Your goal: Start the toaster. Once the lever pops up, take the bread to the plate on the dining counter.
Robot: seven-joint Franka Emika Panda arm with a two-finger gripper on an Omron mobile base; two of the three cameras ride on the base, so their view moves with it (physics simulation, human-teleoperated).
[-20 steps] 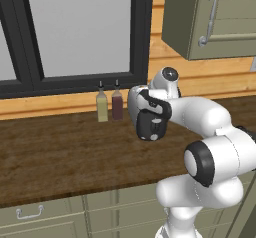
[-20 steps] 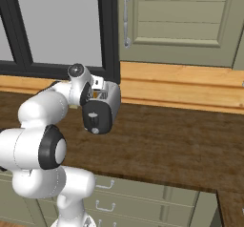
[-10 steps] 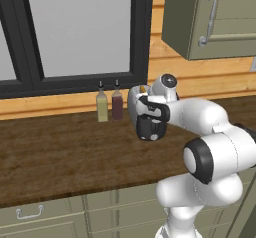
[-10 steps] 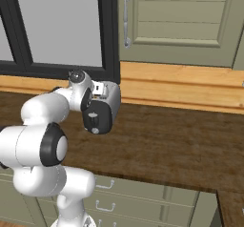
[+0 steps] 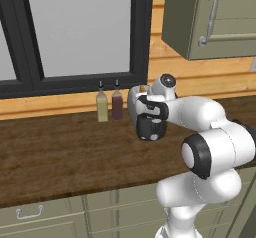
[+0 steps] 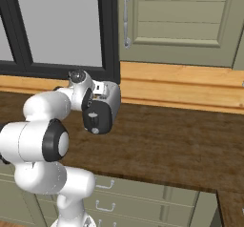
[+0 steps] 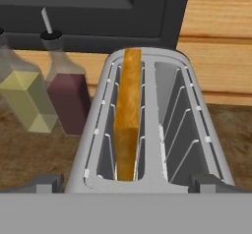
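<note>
kitchen wall run: dark wood worktop [image 5: 60, 152] with pale green drawers under it, a dark-framed window [image 5: 80, 32] behind, and an upper cabinet [image 6: 181, 23] to the right.

the toaster [image 7: 147, 125] sits at the back of the worktop near the window sill. in the hand view it runs lengthways away from the camera with both slots open to view. the bread [image 7: 128, 115] stands on edge in the left slot, its top edge golden brown and level with or just above the slot rim; the right slot is empty. i can't see the lever from here, since the black end panel in the base views is mostly in plain view but small, so whether it is up or down is not readable.

just left of the toaster stand two small bottles, one yellowish [image 7: 24, 98] and one dark red [image 7: 69, 95], close together against the sill.

the gripper [image 7: 128, 181] hovers right above the near end of the toaster, jaws spread fully wide with nothing between them; its fingertips [image 7: 44, 183] straddle the toaster body.

progress, as a judgement: early to middle. the bread is in the slot and not grasped, and nothing shows the toasting cycle as finished. left to do: confirm or press the lever, wait for it to pop up, grip the slice, and drive it over to the plate on the dining counter.
</note>
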